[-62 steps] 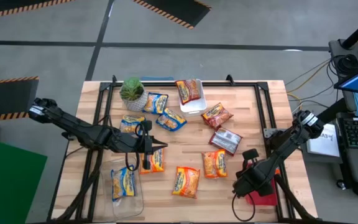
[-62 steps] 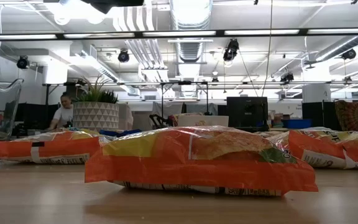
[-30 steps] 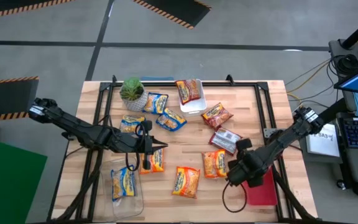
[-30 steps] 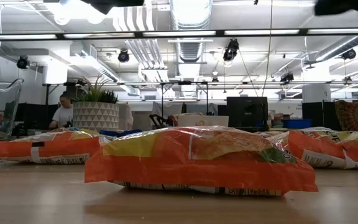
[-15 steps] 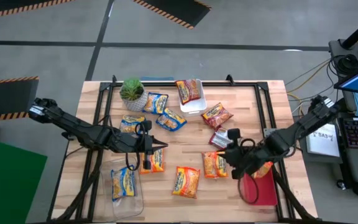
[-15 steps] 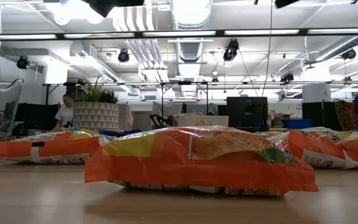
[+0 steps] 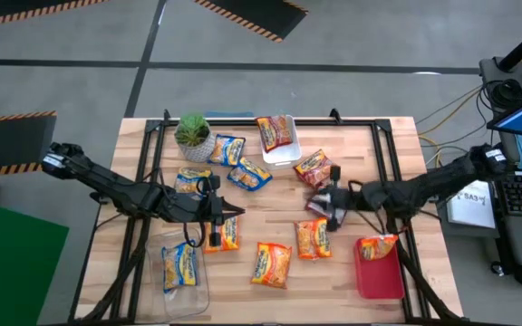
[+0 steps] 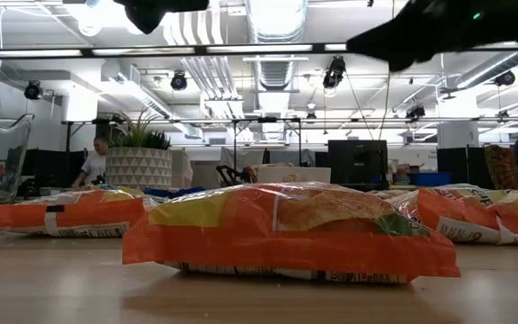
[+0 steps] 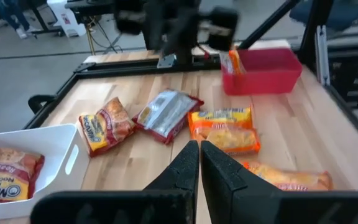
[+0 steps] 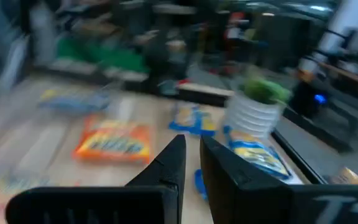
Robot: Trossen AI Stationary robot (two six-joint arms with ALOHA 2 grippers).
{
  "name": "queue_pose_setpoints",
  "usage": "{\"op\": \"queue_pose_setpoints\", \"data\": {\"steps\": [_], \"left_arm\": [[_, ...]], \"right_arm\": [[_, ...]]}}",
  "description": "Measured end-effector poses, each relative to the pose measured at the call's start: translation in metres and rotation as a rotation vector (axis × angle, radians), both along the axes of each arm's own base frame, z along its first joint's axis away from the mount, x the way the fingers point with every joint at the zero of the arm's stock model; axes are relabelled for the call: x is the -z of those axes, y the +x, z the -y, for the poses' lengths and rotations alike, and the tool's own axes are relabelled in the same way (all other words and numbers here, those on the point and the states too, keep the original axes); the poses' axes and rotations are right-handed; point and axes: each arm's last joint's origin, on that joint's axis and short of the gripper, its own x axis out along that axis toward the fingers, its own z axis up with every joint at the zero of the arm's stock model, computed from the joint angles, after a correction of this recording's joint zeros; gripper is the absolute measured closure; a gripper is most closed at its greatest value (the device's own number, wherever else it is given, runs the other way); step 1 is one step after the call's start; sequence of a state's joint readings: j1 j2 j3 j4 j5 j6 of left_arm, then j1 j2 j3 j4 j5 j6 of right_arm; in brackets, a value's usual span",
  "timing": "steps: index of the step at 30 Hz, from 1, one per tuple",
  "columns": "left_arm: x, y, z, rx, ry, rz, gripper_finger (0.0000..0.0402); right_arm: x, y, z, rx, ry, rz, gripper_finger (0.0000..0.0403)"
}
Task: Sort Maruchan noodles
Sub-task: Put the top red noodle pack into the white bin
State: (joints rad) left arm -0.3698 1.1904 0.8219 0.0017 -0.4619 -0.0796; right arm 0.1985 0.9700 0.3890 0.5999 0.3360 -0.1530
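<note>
Right gripper [image 7: 333,206], fingers nearly pressed together and empty, hangs over the flat maroon-and-silver plastic ramen packet [image 7: 326,203] mid-table. An orange-yellow packet [image 7: 378,244] leans in the red plastic bin [image 7: 379,277]. Left gripper [image 7: 234,214], closed and empty, waits beside another orange packet [image 7: 224,233].

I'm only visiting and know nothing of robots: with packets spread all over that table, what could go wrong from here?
Two risks, both guesses. The right gripper hangs over the silver-and-red flat plastic packet, with an orange flat packet close beside; a grab might nudge the neighbour. One orange packet lies over the red rectangular bin's rim and could slide out.
</note>
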Motion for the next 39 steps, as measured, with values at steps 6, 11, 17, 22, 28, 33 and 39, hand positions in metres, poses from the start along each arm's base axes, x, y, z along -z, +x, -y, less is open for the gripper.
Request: {"op": "queue_pose_setpoints", "data": {"steps": [6,11,17,22,28,33,39], "left_arm": [[-0.001,0.0,0.0,-0.002,-0.004,0.011,0.0402],[-0.001,0.001,0.0,0.025,0.078,0.003,0.0402],[0.001,0.003,-0.011,0.045,0.257,-0.045,0.0402],[0.003,0.007,-0.029,-0.025,0.253,-0.073,0.0402],[0.003,0.007,-0.032,-0.094,0.089,-0.044,0.0402],[0.003,0.005,-0.02,-0.055,-0.021,-0.028,0.0402],[0.001,0.002,-0.006,0.004,-0.003,-0.015,0.0402]], "right_arm": [[0.007,0.006,0.034,0.171,0.148,-0.015,0.0365],[0.01,0.01,0.054,0.265,0.197,-0.072,0.0365],[0.019,0.012,0.077,0.248,0.226,-0.12,0.0365],[0.025,0.012,0.099,0.335,0.322,-0.134,0.0365],[0.023,0.011,0.114,0.497,0.68,-0.153,0.0363],[0.02,0.007,0.114,0.6,0.733,-0.349,0.033],[0.011,-0.002,0.115,0.828,0.704,-0.508,0.0231]]}}
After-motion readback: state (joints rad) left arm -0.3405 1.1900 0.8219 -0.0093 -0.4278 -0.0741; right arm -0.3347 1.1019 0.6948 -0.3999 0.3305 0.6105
